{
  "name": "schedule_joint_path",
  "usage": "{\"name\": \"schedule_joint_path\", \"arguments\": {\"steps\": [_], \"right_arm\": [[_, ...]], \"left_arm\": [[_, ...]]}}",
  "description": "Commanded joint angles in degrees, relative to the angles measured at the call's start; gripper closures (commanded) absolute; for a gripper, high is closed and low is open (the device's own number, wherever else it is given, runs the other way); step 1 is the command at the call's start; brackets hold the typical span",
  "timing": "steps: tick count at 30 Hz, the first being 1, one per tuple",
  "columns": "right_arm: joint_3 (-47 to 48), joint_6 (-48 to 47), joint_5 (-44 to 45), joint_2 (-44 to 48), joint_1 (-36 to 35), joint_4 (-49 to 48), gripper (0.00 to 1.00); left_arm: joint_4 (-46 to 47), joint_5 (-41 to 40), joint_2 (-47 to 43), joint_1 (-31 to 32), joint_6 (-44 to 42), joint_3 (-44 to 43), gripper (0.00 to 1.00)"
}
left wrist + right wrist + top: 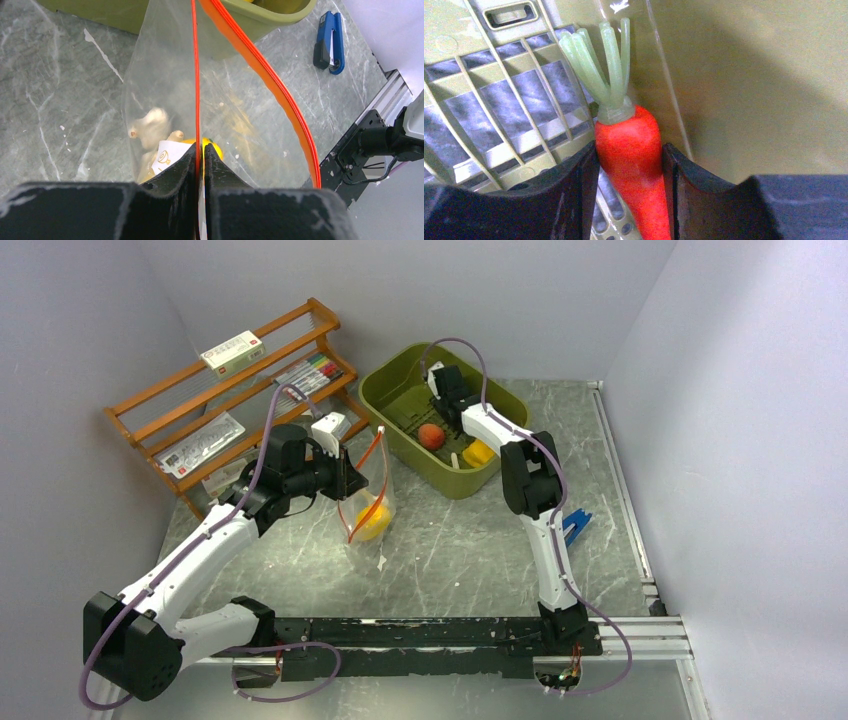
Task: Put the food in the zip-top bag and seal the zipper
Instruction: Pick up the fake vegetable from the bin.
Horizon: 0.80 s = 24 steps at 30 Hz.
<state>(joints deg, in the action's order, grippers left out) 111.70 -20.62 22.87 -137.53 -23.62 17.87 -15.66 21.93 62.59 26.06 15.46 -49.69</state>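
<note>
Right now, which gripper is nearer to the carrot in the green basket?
Right. The right gripper is down in the basket with the carrot between its fingers. The left gripper is outside the basket, pinching the zipper of the zip-top bag.

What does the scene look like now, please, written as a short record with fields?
left gripper: shut on the zipper, holding the zip-top bag up with its mouth open
in bag: yellow fruit, pale piece
right gripper: inside the basket, fingers against both sides of the carrot
other items in basket: red-orange round fruit, yellow block
seal: not yet closed
</note>
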Motion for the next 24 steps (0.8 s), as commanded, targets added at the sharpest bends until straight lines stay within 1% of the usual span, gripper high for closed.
{"name": "schedule_joint_path", "arguments": {"steps": [1,13,20,24], "right_arm": [[-2.8,-1.0,0.7,3.6,0.5,-3.5,0.64],[-4.3,0.2,-2.5,10.5,-0.8,-3.0,0.71],[-5.5,4.8,-7.1,16.3,-1.1,-1.1,0.73],[-9.0,7.1,-9.0,21.1,-1.2,-2.5,0.75]], "left_arm": [[2.5,1.6,-0.8,-0.3,0.1,-0.4,0.93],[2.3,1.3,-1.3,-0.5,0.2,-0.2,0.93],[2.0,1.0,-1.3,-0.6,-0.1,-0.5,0.93],[1.6,0.9,-1.2,-0.8,-0.2,-0.8,0.93]]}}
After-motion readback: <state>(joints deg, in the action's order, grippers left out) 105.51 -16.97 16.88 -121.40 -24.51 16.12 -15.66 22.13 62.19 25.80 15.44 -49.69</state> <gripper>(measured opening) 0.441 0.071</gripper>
